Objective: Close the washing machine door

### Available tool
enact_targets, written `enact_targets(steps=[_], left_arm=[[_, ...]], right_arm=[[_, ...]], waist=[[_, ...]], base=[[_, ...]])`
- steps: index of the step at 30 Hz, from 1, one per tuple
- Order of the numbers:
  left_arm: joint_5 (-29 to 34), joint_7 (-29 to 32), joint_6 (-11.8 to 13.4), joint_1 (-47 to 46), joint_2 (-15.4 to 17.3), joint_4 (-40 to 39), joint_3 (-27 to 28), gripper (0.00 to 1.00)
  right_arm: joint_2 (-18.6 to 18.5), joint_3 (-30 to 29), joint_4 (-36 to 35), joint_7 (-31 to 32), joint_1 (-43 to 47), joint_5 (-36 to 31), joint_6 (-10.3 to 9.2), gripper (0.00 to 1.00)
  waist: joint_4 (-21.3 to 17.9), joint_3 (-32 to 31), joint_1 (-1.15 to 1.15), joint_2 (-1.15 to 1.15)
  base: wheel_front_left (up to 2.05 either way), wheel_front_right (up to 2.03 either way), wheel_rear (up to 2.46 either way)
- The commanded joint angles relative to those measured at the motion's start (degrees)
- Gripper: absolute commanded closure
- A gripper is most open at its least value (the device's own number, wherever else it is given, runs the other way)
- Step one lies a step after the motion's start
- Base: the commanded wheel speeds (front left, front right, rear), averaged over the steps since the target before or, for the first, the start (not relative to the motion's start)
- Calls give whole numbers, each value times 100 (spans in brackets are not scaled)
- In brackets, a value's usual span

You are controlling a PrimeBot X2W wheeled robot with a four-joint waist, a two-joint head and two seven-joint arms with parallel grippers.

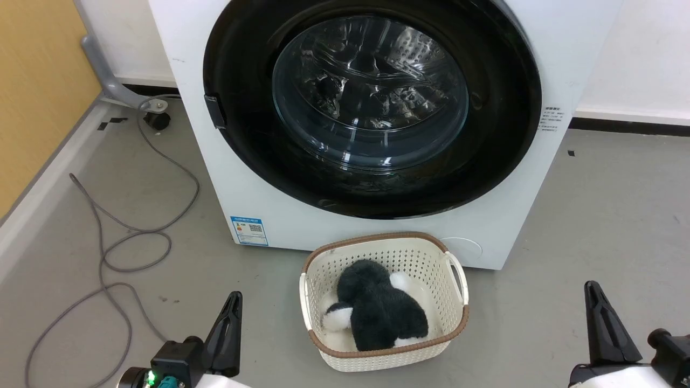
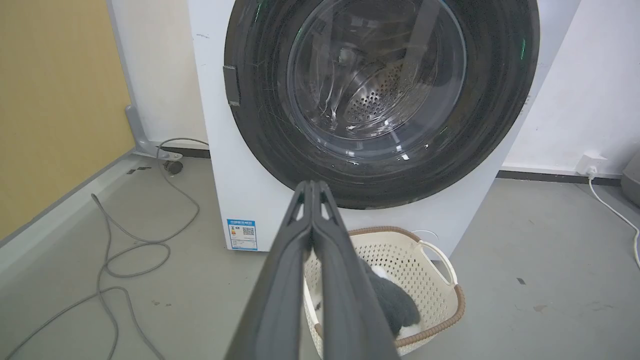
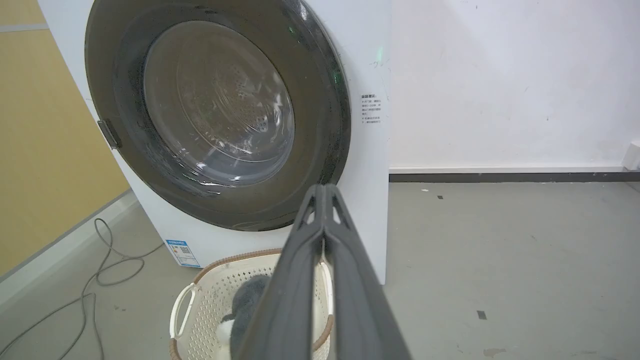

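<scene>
Left tool (image 2: pixel 311 186) before flush, camera-facing door (image 1: pixel 372 108)

The round black washing machine door (image 1: pixel 372 108) is seen lying flush against the white washing machine (image 1: pixel 280 215). A cream perforated basket (image 1: pixel 377 253) is set on the grey floor (image 1: pixel 593 215) just before it, with a dark plush toy (image 1: pixel 377 310) laid inside. The left claw (image 1: pixel 235 296) and right claw (image 1: pixel 592 285) are pointed upward at the lower corners, fingers together.

White washing machine (image 1: pixel 221 178), blk door (image 1: pixel 242 70); cream perforated basket (image 1: pixel 420 258) w/ brown rim; grey floor (image 1: pixel 593 215).
</scene>
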Motion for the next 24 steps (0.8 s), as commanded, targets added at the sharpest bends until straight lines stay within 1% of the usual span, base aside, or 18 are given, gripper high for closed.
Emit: enact_targets(steps=[1, 24], left_arm=[[41, 30, 21, -17, 1, -30, 21, 100], [173, 299, 89, -69, 2, -177, 98, 100]], right_arm=[[3, 20, -10, 20, -28, -50, 0, 100], [11, 135, -41, 225, -122, -233, -1, 100]], waist=[[-6, 0, 0, 0], [-103, 3, 0, 0]], base=[[0, 0, 0], [0, 0, 0]])
